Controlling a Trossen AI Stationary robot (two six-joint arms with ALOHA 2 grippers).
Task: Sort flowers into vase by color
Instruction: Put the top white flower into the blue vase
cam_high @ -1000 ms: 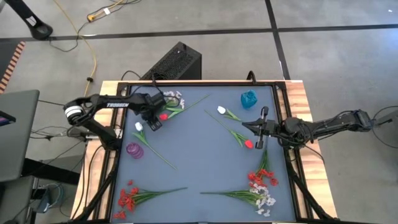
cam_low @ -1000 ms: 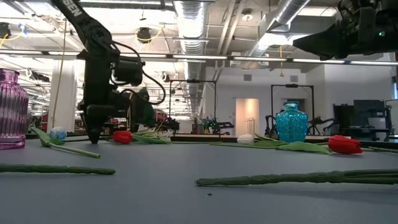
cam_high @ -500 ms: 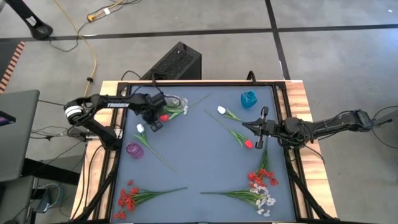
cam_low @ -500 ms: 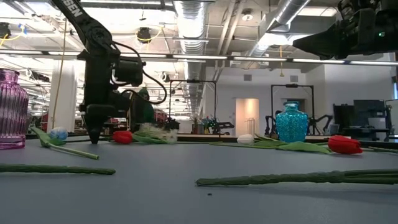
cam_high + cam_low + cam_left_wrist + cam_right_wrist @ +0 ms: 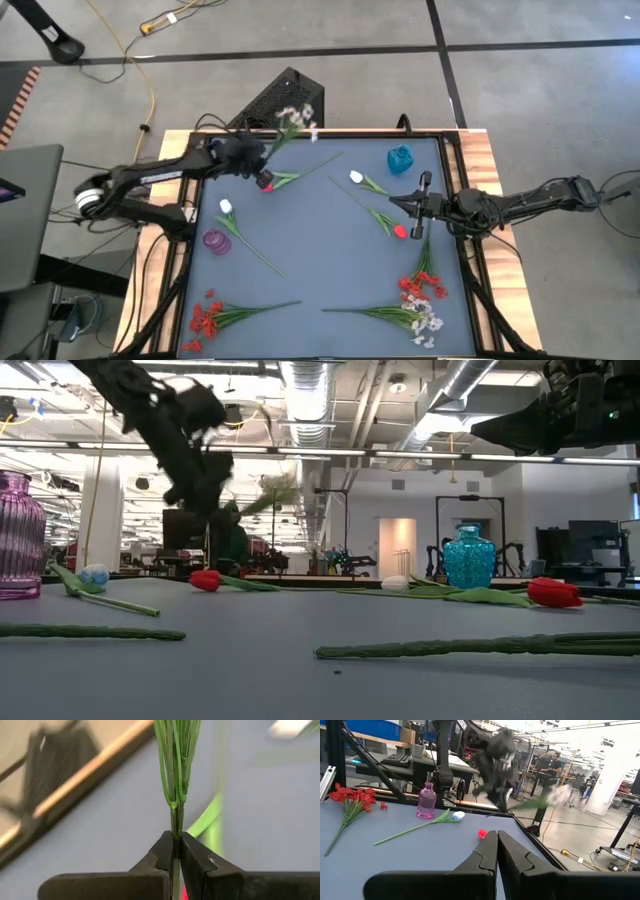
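My left gripper [image 5: 260,160] hangs above the table's far left part, shut on a sprig of small white blossoms [image 5: 296,118] that slants up past the far edge. Beneath it a red tulip [image 5: 266,185] lies on the mat. My right gripper [image 5: 414,206] hovers shut at the right side, above a red tulip [image 5: 400,231]. A purple vase [image 5: 216,240] stands at the left and a teal vase [image 5: 400,158] at the far right. Two white tulips [image 5: 226,206] [image 5: 356,177] lie flat on the mat. My left gripper pinches the white sprig's thin green stem [image 5: 176,840] between its two fingers, below where the stem splits into several strands. The fingers slant downward from the table's left side. The sprig is lifted clear of the table and stands out beyond the fingertips, blossoms farthest from them.
A bunch of red blossoms [image 5: 205,318] lies at the near left, and red and white blossoms [image 5: 420,300] at the near right. A black box [image 5: 285,98] stands on the floor beyond the far edge. The mat's middle [image 5: 320,240] is bare.
My left gripper has shut on the white sprig's stem, risen, and tipped from pointing steeply down to a shallower slant. The sprig has been lifted clear of the mat, its blossoms swung toward the far edge. The red tulip stays on the mat.
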